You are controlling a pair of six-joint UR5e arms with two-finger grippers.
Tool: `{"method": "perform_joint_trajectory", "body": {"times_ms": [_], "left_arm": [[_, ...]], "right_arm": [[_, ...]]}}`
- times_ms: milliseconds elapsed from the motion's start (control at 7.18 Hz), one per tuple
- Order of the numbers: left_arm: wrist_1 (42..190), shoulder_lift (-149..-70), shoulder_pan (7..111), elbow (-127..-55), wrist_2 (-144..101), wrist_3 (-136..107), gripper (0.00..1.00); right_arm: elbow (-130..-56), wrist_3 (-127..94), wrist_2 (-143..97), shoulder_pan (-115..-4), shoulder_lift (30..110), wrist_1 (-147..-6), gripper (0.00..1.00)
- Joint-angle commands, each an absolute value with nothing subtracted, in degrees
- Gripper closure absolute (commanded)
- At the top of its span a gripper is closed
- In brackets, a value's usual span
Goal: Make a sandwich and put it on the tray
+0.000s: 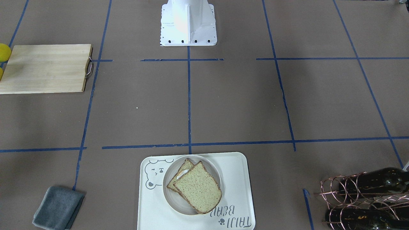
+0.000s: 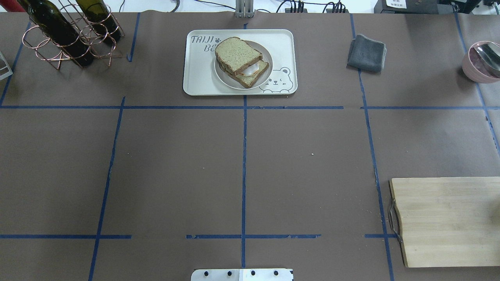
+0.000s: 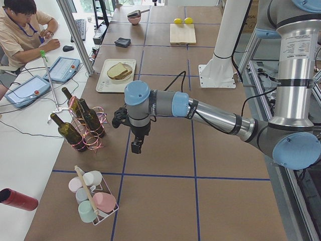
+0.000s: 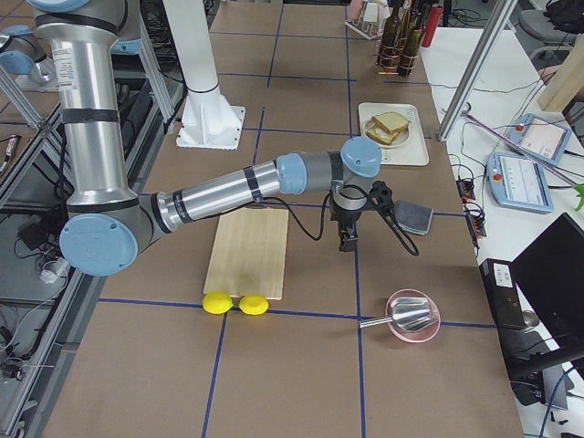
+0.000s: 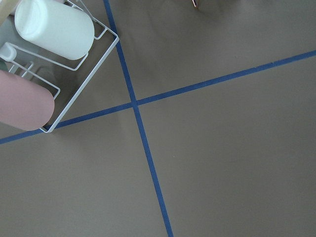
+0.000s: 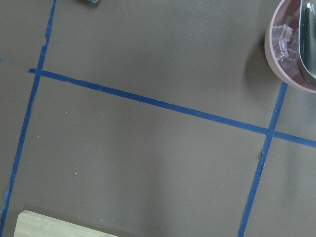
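sandwich: the sandwich [image 2: 242, 62] is two brown-crusted bread slices. The top one sits a bit askew, so some white egg peeks out between them.
where it sits: it's on a small round plate [image 1: 172, 198], and the plate is on the tray [image 2: 195, 82] with the bear drawing, over the middle. The tray lies flat at the far edge of the worktop [image 2: 175, 164], about centred, well away from both my arms.
my left gripper: the left gripper [image 3: 136, 146] hangs pointing down over bare worktop, near the wire rack of dark bottles [image 3: 80, 123]. I only get it from the side camera, so honestly I can't tell how wide it is. I don't see anything in it.
left wrist cam: just blue tape lines and a corner of a white wire rack with mugs [image 5: 54, 29] in it.
my right gripper: the right gripper [image 4: 348, 242] is the same deal. It points down over the worktop between the wooden cutting board [image 4: 248, 251] and the folded grey cloth [image 4: 412, 219], and I can't tell the opening.
right wrist cam: tape, a board corner, and the edge of a pink bowl [image 6: 291, 44].
other stuff: two lemons [image 4: 235, 303] just beside the board's end.
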State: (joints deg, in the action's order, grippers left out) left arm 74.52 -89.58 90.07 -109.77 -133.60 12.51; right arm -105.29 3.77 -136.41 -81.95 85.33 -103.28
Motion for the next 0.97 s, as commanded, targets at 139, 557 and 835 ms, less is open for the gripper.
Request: {"method": "perform_joint_trajectory", "body": {"times_ms": [139,557,835], "left_arm": [[73.5,-90.8,89.8,-109.3,-133.6,12.5,0.0],[69.0,-91.1,89.8,-110.7,-134.2,12.7,0.0],[68.7,-91.1,89.6,-110.7,-134.1,12.7,0.0]], "right_arm": [[-104.9,3.4,-136.2,-81.6,85.2,-103.2,0.0],[-104.3,3.4,-136.5,-81.5,84.9,-103.1,0.0],[-104.9,3.7,-136.4,-81.4,85.2,-103.1,0.0]]}}
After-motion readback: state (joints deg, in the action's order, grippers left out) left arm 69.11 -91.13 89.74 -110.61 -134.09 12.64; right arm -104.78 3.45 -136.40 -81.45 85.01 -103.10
